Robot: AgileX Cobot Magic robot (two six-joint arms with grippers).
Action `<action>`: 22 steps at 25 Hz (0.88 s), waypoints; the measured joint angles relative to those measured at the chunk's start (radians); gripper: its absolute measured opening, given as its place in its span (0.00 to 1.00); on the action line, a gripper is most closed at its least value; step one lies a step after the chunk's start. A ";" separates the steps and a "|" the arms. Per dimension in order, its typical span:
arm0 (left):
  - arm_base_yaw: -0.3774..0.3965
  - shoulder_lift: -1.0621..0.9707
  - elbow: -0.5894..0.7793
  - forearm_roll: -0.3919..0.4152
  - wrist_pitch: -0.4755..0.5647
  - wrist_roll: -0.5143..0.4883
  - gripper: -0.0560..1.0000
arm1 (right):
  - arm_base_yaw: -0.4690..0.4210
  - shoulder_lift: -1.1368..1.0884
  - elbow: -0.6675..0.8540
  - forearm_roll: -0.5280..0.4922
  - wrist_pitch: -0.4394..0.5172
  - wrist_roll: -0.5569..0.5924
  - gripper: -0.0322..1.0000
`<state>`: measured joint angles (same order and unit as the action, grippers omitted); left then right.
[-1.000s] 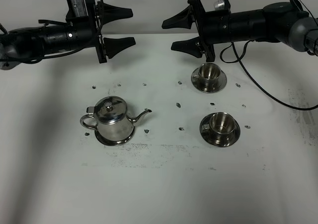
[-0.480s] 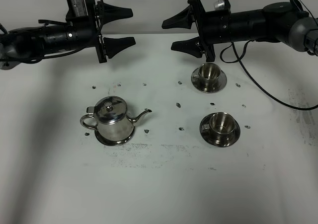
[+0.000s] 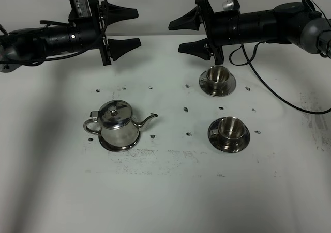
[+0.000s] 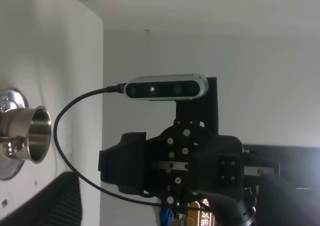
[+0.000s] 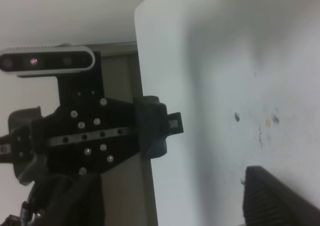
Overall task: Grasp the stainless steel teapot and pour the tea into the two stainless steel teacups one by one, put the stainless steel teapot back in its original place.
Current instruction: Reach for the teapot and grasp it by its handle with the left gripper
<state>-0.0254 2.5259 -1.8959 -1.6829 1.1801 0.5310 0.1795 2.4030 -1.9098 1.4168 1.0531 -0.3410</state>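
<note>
The teapot [image 3: 118, 120] stands upright on its saucer [image 3: 106, 144], lid on. Its spout points toward the cups and its loop handle faces away from them. My left gripper [image 3: 138, 27] hangs in the air beyond the teapot, near the far edge of the table [image 3: 165, 191]. Its jaws are spread wide with nothing between them, and it is well apart from the pot. My right gripper [image 3: 175, 36] hangs beyond the teapot too, off to the spout side, with its jaws also spread and empty. The two sets of fingertips face each other across a gap. The far cup [image 3: 217, 76] sits on the spout side of the teapot and farther back, almost under my right gripper's lower finger. The near cup [image 3: 230, 128] sits straight out from the spout, with a stretch of bare table between spout tip and cup. Small dark marks [image 3: 185, 109] speckle that stretch. On the side of the teapot nearest the camera the white top runs wide and bare to the bottom of the high view, and past the handle it is bare as well. My left wrist view catches a cup's rim; I cannot tell which cup.
</note>
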 joint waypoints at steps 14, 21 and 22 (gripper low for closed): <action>0.000 0.000 -0.002 0.000 0.000 0.000 0.71 | 0.000 0.000 0.000 -0.001 0.002 -0.045 0.61; 0.000 0.000 -0.002 0.000 0.000 0.000 0.71 | 0.000 0.000 0.000 -0.001 0.005 -0.054 0.61; 0.000 0.000 -0.002 0.000 0.000 0.000 0.71 | 0.000 0.000 0.000 -0.001 0.005 -0.054 0.61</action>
<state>-0.0254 2.5259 -1.8977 -1.6829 1.1801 0.5310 0.1795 2.4030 -1.9098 1.4157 1.0576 -0.3950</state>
